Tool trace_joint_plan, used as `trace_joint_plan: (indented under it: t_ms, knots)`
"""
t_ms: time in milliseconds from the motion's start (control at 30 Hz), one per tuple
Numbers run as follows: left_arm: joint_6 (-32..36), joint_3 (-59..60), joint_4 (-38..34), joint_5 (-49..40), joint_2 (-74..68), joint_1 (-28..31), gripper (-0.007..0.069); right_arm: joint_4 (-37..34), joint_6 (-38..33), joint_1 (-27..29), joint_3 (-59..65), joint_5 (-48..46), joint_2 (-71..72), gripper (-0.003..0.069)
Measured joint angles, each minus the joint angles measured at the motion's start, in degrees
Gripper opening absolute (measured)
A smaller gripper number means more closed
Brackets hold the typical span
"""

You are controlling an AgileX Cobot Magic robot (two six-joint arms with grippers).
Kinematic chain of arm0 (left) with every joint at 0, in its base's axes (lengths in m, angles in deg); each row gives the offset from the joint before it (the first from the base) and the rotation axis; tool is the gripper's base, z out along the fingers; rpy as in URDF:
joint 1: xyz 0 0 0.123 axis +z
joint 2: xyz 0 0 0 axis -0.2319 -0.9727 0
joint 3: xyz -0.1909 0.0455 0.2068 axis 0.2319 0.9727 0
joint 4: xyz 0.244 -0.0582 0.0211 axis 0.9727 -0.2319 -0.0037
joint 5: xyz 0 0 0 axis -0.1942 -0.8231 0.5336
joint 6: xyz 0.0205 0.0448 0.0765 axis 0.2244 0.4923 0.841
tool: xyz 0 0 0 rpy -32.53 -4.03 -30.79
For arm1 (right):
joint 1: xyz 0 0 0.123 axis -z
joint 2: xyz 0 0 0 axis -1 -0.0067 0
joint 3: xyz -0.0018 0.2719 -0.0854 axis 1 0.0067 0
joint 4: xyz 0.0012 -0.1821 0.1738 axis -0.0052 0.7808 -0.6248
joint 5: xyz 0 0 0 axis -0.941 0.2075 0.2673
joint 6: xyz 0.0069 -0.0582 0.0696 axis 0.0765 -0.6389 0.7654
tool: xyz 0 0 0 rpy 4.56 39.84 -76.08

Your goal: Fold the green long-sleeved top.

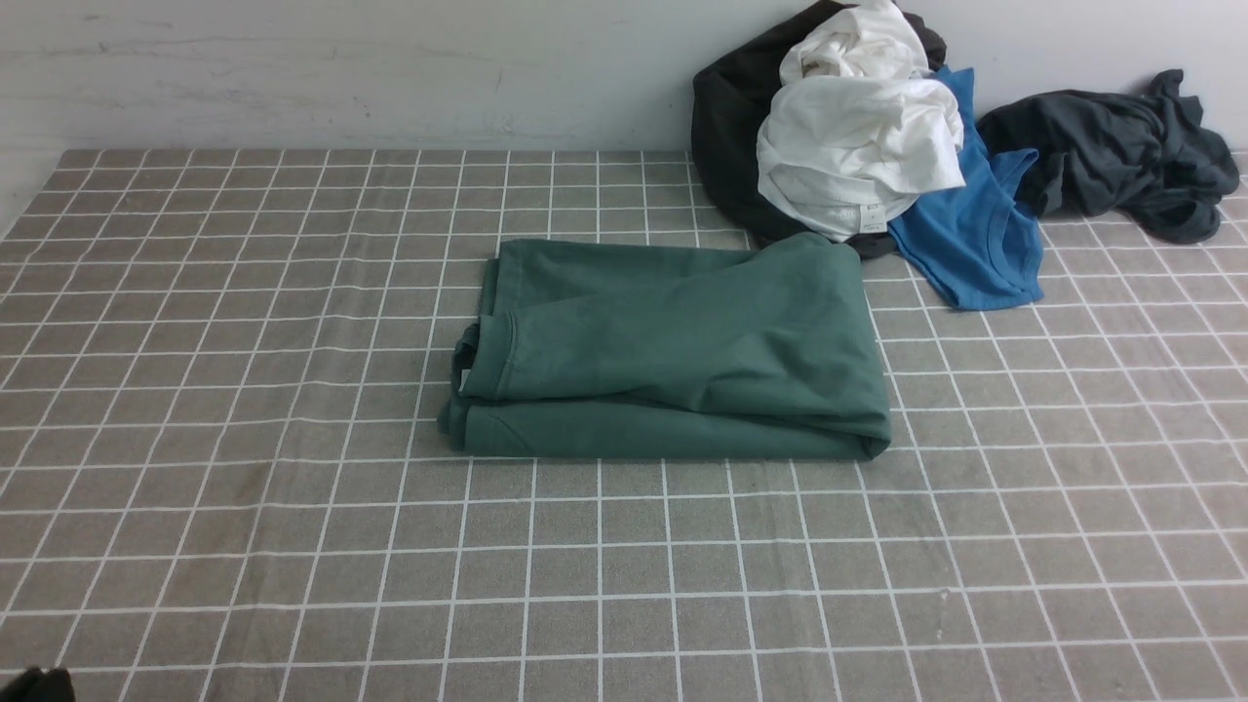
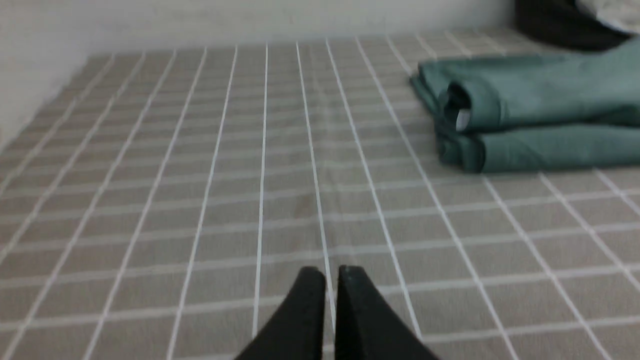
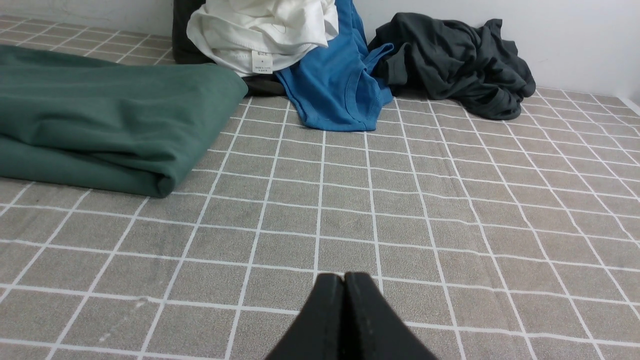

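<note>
Closest to my wrist cameras are the two grippers: the left gripper (image 2: 331, 272) has its fingertips nearly together with only a thin slit between them, holding nothing, and the right gripper (image 3: 344, 278) is pressed fully together, also empty. Both hover over bare checked tablecloth (image 1: 292, 546).

From the front view the green long-sleeved top (image 1: 673, 351) lies mid-table as a compact folded bundle, long axis running 9 to 3 o'clock, collar end toward 9. It sits at about 1 o'clock from my left gripper and 10 o'clock from my right, near neither. I judge the folding essentially done.

Its far right corner touches the pile of other clothes (image 1: 858, 127) at 1 o'clock.
</note>
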Motion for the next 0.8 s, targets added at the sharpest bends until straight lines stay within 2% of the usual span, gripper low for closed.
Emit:
trace_joint_plan:
  t_ms: [800]
  knots:
    - [-0.17, -0.08, 0.01, -0.29, 0.00, 0.18, 0.0023, 0.00, 0.00, 0.00, 0.00, -0.03, 0.00, -0.0008]
